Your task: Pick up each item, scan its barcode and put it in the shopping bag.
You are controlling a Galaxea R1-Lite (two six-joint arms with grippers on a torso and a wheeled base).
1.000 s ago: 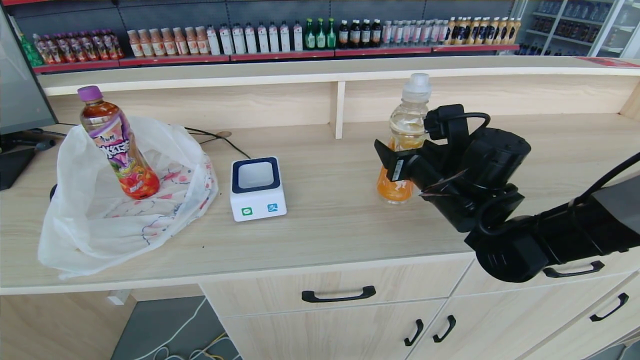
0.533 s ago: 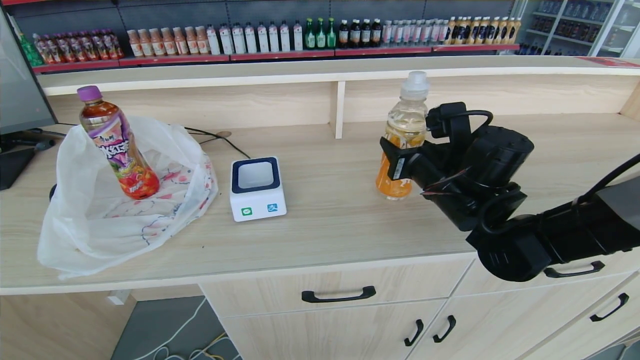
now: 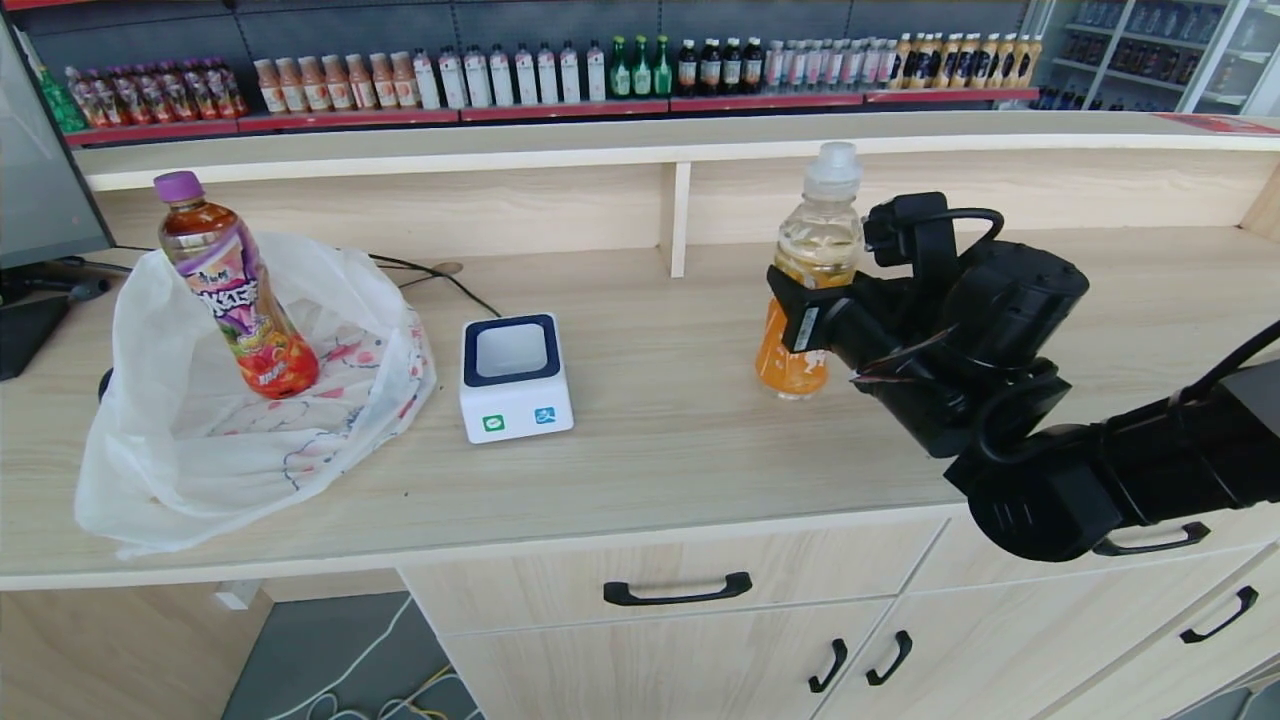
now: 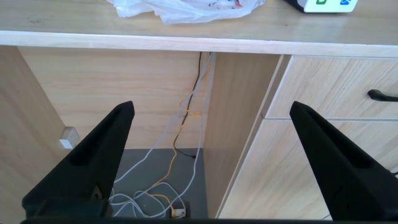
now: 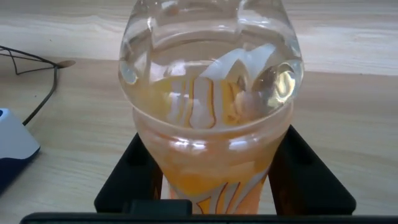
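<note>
A clear bottle of orange drink (image 3: pixel 812 250) with a white cap stands upright at the right of the counter (image 3: pixel 650 450), its base at or just above the wood. My right gripper (image 3: pixel 812 305) is shut on its lower half; the wrist view shows the bottle (image 5: pixel 211 124) between both fingers (image 5: pixel 124 180). The white scanner (image 3: pixel 515 378) with a dark-rimmed window sits mid-counter. At the left lies the open white shopping bag (image 3: pixel 180 440), and a purple-capped tea bottle (image 3: pixel 235 290) stands in it. My left gripper (image 4: pixel 211 162) hangs open below the counter edge.
A monitor (image 3: pixel 40 150) stands at the far left, with cables (image 3: pixel 440 275) running behind the bag and scanner. A raised back ledge (image 3: pixel 900 145) and a thin divider (image 3: pixel 680 220) bound the counter. Drawers with black handles (image 3: pixel 677 590) are below.
The right gripper has closed on the orange drink bottle, straightened it and raised it slightly, shifting a little to the right. Bag, tea bottle and scanner have not moved.
</note>
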